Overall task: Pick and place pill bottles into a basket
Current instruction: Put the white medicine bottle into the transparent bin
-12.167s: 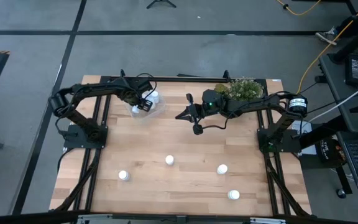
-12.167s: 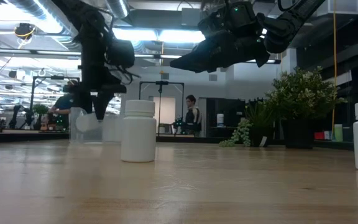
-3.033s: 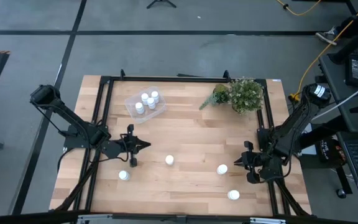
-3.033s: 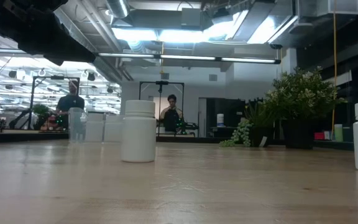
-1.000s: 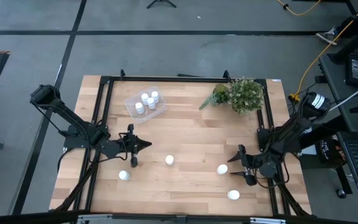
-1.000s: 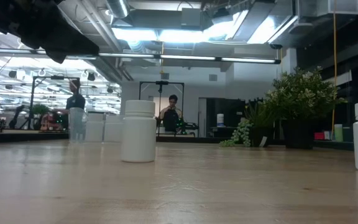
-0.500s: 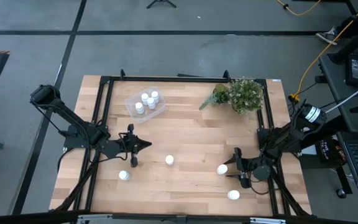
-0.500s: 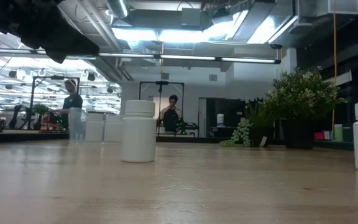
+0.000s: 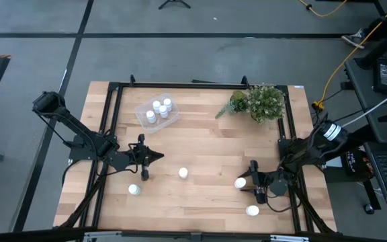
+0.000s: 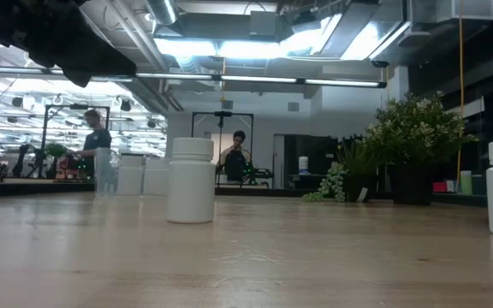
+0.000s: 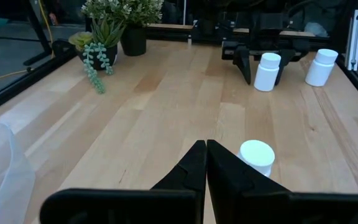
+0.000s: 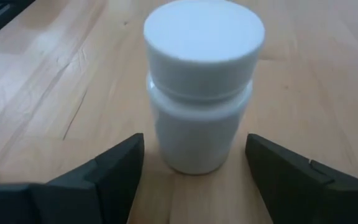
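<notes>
Wooden table (image 9: 207,144): right pincer (image 9: 250,183) spread wide around a pill bottle (image 9: 240,183).

No text, label, brand, number or sign can be read in any of the views. The pill bottles (image 9: 240,183) are plain white with no print showing, and the nearest one in the right wrist view has a blank cap and blank side.

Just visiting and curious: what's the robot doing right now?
Right gripper open, straddling a standing pill bottle. Left gripper shut, idle. Four bottles in the basket. Path clear.
</notes>
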Controlling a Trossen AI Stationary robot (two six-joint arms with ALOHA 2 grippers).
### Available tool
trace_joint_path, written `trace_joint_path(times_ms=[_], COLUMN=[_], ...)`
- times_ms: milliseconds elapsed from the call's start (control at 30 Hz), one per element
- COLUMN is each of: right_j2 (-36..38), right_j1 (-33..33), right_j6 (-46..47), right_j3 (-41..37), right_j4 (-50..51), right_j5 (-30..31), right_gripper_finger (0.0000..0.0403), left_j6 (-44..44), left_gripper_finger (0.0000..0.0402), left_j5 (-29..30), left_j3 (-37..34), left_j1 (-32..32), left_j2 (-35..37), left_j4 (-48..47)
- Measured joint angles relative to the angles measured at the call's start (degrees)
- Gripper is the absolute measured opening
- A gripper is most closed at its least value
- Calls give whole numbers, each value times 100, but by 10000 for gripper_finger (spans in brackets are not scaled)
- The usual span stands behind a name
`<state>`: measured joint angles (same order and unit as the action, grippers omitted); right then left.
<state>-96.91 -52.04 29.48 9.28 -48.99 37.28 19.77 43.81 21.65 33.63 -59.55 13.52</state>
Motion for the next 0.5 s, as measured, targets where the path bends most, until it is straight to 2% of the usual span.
trace_joint_path(times_ms=[500], right_j2=[-397], right_j1=[161], right_j6=[-167], right_j3=[2], right_j4=[-601], right_j5=[-5], right_gripper_finger=[284], left_j6=[-150], left_gripper_finger=[6], left_j5=[2], left_j3=[0], left_j1=[0], left_j2=[-1], left_j4=[0])
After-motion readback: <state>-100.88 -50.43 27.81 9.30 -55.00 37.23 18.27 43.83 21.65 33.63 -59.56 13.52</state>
